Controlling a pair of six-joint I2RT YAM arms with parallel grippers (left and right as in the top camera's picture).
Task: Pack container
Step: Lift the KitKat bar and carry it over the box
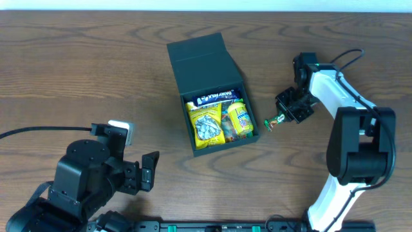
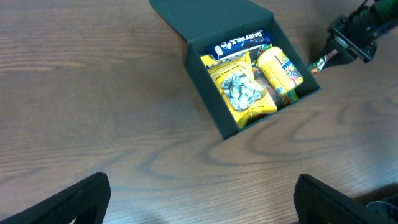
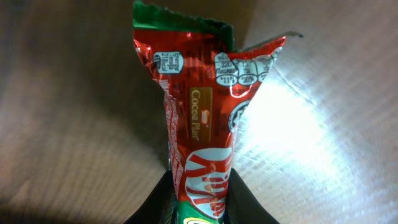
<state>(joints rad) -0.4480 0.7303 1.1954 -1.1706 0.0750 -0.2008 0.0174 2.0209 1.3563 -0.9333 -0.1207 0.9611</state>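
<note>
The container point(image 1: 205, 59) is a dark teal-black box at the table's middle, its flap lid open toward the far side. It holds a blue bar, a yellow packet of pale pieces and a yellow packet point(image 1: 239, 118). It also shows in the left wrist view point(image 2: 211, 111). My right gripper point(image 1: 284, 116) is shut on a red and green KitKat packet point(image 3: 196, 118), held just right of the container point(image 1: 275, 121). My left gripper point(image 2: 199, 199) is open and empty, near the table's front left point(image 1: 147, 173).
The wooden table point(image 1: 77, 71) spreads to the left of the container. The right arm point(image 1: 347, 122) reaches in from the front right. A black cable point(image 1: 26, 132) runs to the left arm's wrist.
</note>
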